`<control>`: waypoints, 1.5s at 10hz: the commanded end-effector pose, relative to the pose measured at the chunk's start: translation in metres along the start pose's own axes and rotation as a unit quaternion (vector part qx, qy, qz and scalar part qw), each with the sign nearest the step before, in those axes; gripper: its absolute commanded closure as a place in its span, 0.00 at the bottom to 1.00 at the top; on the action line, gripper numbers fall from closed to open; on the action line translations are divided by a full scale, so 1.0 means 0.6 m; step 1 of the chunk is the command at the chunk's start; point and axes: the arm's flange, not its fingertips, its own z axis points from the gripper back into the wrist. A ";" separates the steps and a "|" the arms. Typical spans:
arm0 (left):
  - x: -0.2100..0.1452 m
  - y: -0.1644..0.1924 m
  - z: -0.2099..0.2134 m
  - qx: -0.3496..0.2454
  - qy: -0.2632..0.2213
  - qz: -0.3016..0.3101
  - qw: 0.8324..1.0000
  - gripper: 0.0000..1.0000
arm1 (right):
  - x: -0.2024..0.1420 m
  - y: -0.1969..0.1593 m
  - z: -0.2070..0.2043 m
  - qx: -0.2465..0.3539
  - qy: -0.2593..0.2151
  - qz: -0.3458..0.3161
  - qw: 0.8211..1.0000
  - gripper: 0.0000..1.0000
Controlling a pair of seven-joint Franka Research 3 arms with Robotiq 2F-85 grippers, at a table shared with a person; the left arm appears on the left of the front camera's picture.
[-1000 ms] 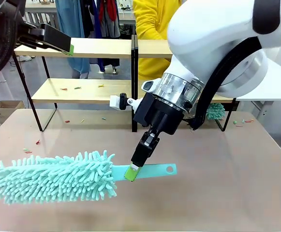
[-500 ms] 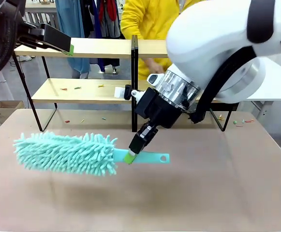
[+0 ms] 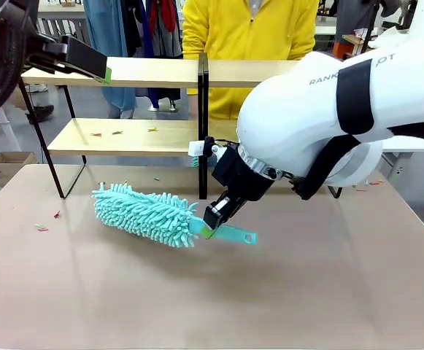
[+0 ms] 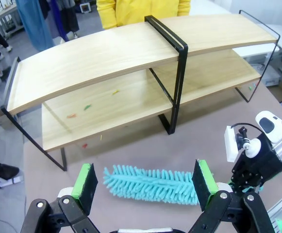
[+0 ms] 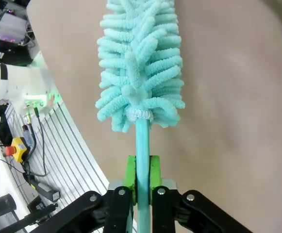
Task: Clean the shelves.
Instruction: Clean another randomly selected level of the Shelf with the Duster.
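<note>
The shelves (image 3: 146,135) stand at the table's far side, light wooden boards on black frames, with small coloured scraps (image 3: 117,133) on the lower left board; the left wrist view shows the shelves (image 4: 131,48) from above. My right gripper (image 3: 210,230) is shut on the handle of a teal fluffy duster (image 3: 149,214), held low over the table in front of the rack's centre post. In the right wrist view the duster (image 5: 141,63) points away from the green pads (image 5: 130,178). My left gripper (image 4: 145,182) is open, high above the table at the upper left (image 3: 98,69).
A person in a yellow top (image 3: 248,29) stands behind the shelves. Small scraps (image 3: 42,227) lie on the brown table at the left. A cardboard box (image 3: 7,164) sits on the floor left of the table. A white table (image 3: 416,124) stands at the right.
My right gripper has lowered the duster and carried it away from the front left of the table toward the shelves. The person has shifted behind the rack. The left arm has not moved.
</note>
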 end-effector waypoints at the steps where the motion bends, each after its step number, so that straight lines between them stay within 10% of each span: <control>1: -0.004 0.001 0.001 0.002 -0.001 0.001 1.000 0.00 | 0.004 0.006 0.002 0.026 -0.007 0.014 1.000 0.88; 5: -0.004 0.001 0.001 0.002 -0.001 0.001 1.000 0.00 | 0.044 -0.070 -0.016 -0.045 -0.097 -0.069 0.992 0.88; 15: -0.004 0.001 0.001 0.002 -0.001 0.001 1.000 0.00 | 0.165 -0.157 -0.114 -0.110 -0.142 -0.199 0.963 0.88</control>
